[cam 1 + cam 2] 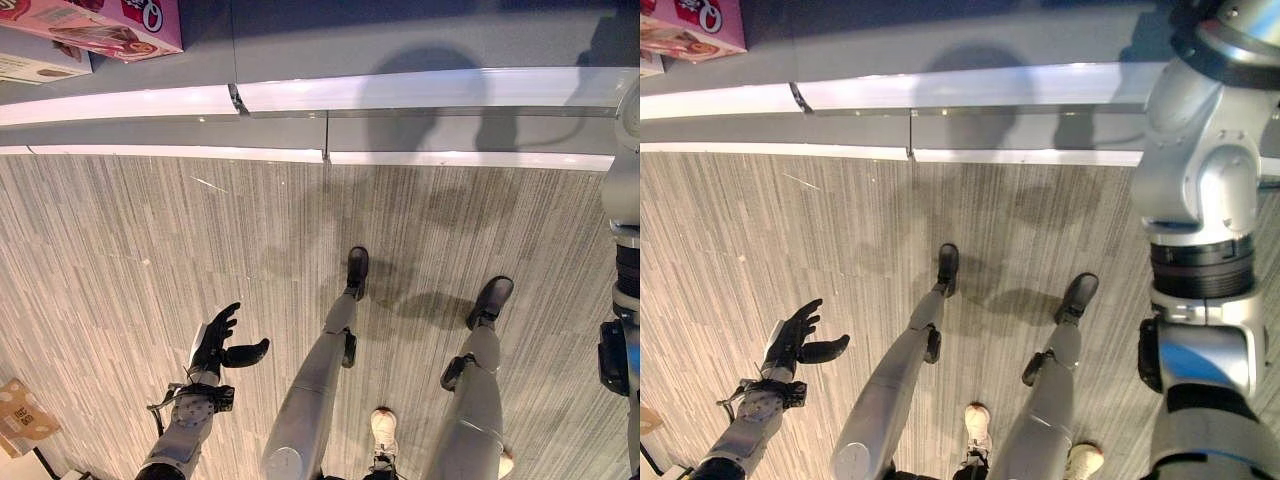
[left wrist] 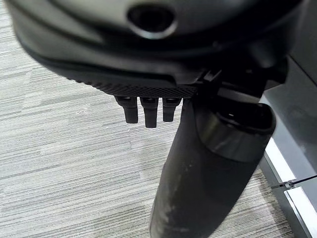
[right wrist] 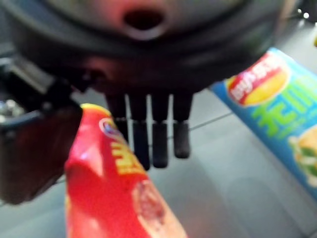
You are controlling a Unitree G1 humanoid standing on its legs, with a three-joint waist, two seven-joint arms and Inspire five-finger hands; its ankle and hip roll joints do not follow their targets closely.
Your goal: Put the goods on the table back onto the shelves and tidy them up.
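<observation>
**Right hand holding a red snack can at the shelf**

In the right wrist view, the right hand (image 3: 148, 134) clamps thumb and fingers on a red can (image 3: 119, 193) with yellow lettering; its long axis runs along the palm, pointing away past the fingertips. Beyond lies a blue can (image 3: 277, 119) on the grey shelf (image 3: 223, 188). The left hand (image 1: 225, 345) hangs over the floor (image 1: 120, 260), fingers relaxed and apart. Pink boxes (image 1: 110, 25) sit on the shelf farther off.

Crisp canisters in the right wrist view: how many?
2: a red cylindrical crisp canister between the right hand's thumb and fingers, and a blue crisp canister lying beyond on the grey surface. Others may be hidden.
</observation>
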